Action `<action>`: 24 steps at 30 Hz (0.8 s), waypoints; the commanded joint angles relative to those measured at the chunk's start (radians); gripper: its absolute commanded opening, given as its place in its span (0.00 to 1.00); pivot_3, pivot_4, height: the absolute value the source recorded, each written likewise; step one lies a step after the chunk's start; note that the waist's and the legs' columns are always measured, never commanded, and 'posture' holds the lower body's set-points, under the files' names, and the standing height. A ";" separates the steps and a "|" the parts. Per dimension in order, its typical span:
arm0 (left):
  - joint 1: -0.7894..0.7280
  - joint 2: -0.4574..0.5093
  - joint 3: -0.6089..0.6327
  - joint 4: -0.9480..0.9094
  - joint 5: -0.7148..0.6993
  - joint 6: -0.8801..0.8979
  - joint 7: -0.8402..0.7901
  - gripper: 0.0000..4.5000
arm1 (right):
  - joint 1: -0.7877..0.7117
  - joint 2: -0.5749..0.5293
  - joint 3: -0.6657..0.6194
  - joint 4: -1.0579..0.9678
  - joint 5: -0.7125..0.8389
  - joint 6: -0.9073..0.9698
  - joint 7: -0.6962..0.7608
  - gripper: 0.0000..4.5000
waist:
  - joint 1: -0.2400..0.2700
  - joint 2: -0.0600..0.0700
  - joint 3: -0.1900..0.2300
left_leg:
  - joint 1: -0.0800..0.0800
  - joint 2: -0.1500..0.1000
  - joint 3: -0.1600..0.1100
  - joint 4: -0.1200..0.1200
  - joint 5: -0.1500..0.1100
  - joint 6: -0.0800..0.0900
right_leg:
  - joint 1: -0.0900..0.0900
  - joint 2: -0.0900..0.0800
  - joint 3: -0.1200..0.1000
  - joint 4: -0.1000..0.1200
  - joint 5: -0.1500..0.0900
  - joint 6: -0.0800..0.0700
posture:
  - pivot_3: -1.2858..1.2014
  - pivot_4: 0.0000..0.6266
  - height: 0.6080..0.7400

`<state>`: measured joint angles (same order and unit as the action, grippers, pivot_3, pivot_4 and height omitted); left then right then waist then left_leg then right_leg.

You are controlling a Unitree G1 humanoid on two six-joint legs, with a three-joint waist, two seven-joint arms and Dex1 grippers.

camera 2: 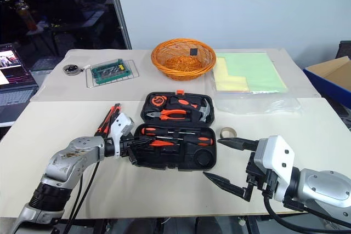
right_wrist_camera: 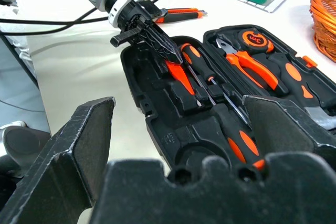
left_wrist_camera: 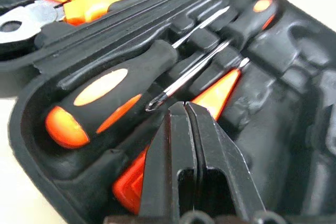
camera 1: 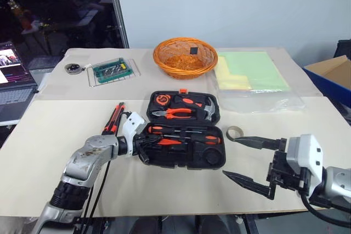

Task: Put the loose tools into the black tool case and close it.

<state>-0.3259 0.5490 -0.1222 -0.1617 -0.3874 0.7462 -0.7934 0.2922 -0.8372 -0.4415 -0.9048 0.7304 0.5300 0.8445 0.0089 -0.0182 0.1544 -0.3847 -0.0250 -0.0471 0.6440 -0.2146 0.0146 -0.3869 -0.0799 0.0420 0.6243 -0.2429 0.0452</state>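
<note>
Cream covering is spread over the table (camera 1: 49, 152), and a pale wall closes the scene behind it. Just outside the left hand (camera 2: 143, 145), on the table beside the case, the utility knife (camera 1: 113, 120) is seen lying loose. The left hand itself is pressed shut, with nothing between its fingers, its tips resting inside the near half of the black tool case (camera 1: 184, 132), which lies open flat. Directly ahead of those tips the two black-and-orange screwdrivers (camera 1: 189, 132) and the small orange tester screwdriver (left_wrist_camera: 210, 98) are seen lying in the near half's recesses; whether each is fully seated cannot be told. Further right, just beyond the upper finger of the right hand (camera 1: 249, 163), the grey tape roll (camera 1: 235, 132) sits on the table beside the case. The right hand is held wide apart and empty, clear of the case. The step in hand is judged to be the nudging of the tester screwdriver down into its recess; light pressure along the handle would serve best, so that the neighbouring shafts are not levered out. The crossing of the screwdriver shafts in front of the closed fingertips is made plain from the left wrist, whereas the knife and tape still outside are given by the head views.
</note>
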 commanded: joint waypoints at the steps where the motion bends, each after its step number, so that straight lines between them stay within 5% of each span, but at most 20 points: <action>1: 0.019 -0.021 0.071 -0.036 -0.093 0.113 0.018 0.02 | -0.013 -0.002 -0.001 -0.017 0.026 -0.020 0.002 1.00 | -0.001 0.001 0.000 | 0.000 0.000 0.000 0.000 0.000 0.000 | 0.000 0.000 0.000 0.000 0.000 0.000 | 0.52 0.24 1.00; 5: 0.006 -0.074 0.246 -0.086 -0.203 0.110 0.076 0.02 | -0.048 0.002 0.020 0.002 0.036 -0.024 0.002 1.00 | -0.003 -0.003 0.002 | -0.002 0.001 0.000 0.000 0.000 0.000 | -0.002 0.002 0.000 0.000 0.000 0.000 | 0.52 0.24 1.00; 8: -0.034 -0.084 0.383 -0.071 -0.214 0.087 0.187 0.17 | -0.082 0.004 0.046 0.017 0.037 -0.025 0.004 1.00 | -0.001 -0.007 0.004 | -0.003 0.002 -0.001 0.000 0.000 0.000 | -0.003 0.002 0.000 0.000 0.000 0.000 | 0.52 0.24 1.00; 17: -0.104 0.043 0.337 0.110 0.054 0.045 0.406 0.95 | -0.178 0.014 0.122 0.074 0.028 -0.048 0.016 1.00 | 0.003 -0.008 0.005 | -0.003 0.000 -0.001 0.000 -0.001 -0.001 | -0.003 0.001 0.000 -0.001 0.000 -0.001 | 0.52 0.24 1.00; 24: -0.161 0.051 0.232 0.249 0.099 0.096 0.369 0.99 | -0.227 0.030 0.137 0.076 0.013 -0.071 -0.014 1.00 | 0.003 -0.009 0.005 | -0.004 0.000 -0.001 0.000 -0.001 -0.002 | -0.004 0.001 -0.001 -0.001 0.004 -0.006 | 0.52 0.24 1.00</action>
<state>-0.4568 0.5914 0.1221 0.0683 -0.3118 0.8484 -0.4173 0.0839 -0.8108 -0.2916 -0.8129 0.7474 0.4865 0.8457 0.0115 -0.0274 0.1599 -0.3890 -0.0250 -0.0486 0.6437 -0.2156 0.0130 -0.3917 -0.0788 0.0410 0.6238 -0.2390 0.0387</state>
